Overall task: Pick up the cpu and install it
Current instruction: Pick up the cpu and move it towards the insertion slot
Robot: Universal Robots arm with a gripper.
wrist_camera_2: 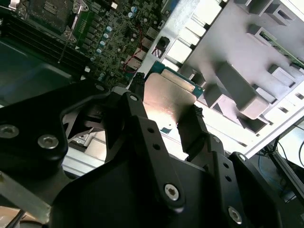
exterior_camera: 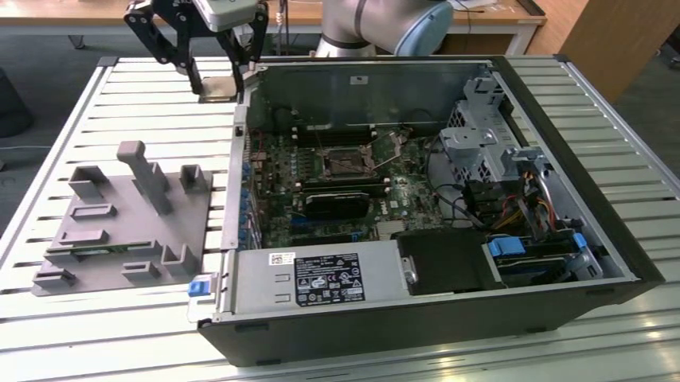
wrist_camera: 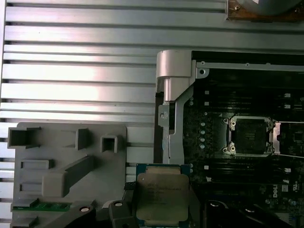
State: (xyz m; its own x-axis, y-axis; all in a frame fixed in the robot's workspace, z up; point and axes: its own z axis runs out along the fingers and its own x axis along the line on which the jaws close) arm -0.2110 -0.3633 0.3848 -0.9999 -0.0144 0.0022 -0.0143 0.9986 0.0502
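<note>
The cpu (wrist_camera: pixel 162 197) is gripped flat in the tool (exterior_camera: pixel 219 83) over the bench (exterior_camera: pixel 127 87), the open socket (exterior_camera: pixel 345 163) lying well apart toward the exterior view's right.

My gripper (exterior_camera: pixel 223 76) is matt black with silver screw heads. The cpu (wrist_camera: pixel 162 197) has a silver-grey top and a green rim. The table (exterior_camera: pixel 107 103) is pale silver, striped light and dark by its slats. In the exterior view the fixture (exterior_camera: pixel 117 231), at nine o'clock of the case (exterior_camera: pixel 425 338), is plain mid-grey, with a green stick (wrist_camera: pixel 40 206) in it. The case is black outside and bare grey metal inside. The board (exterior_camera: pixel 409 195) is dark green, and its socket (exterior_camera: pixel 345 163) is black in a silver frame. The supply (exterior_camera: pixel 318 278), at six o'clock of the board, is silver with a black-and-white label and a blue tab (exterior_camera: pixel 199 288) at its nine o'clock. The arm (exterior_camera: pixel 377 24) is silver with a pale blue cap.
</note>
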